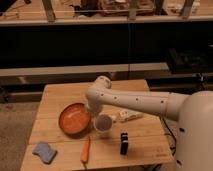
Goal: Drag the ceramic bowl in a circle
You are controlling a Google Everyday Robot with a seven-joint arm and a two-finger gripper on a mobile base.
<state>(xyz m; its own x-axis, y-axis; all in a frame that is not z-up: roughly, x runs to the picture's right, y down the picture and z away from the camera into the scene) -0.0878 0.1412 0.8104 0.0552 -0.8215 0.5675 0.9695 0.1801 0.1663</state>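
1. Ceramic bowl (74, 119): wide, shallow, orange-terracotta, glossy inside. Upright on the wooden table (60, 95), on the left half of the top.
2. Gripper (92, 111): at the bowl's right rim, pointing down from the end of the white arm (135, 100). Contact with the rim not clear. Spread or pressed together: cannot tell.
3. White arm: stretched in from the right of the bowl, bent at a rounded joint just behind the bowl's right side.
4. Pale cup (103, 123): upright, just beside the bowl on its right, close under the gripper.
5. Carrot (86, 149): lying in front of the bowl near its front-right edge, apart from it, long axis pointing towards the table's front edge.
6. Blue sponge (45, 151): front-left of the bowl, well apart, flat on the table.
7. Small black block (124, 143): standing upright, front-right of the bowl, beyond the cup.
8. White object (129, 116): lying flat to the right of the bowl, past the cup, kind unclear.
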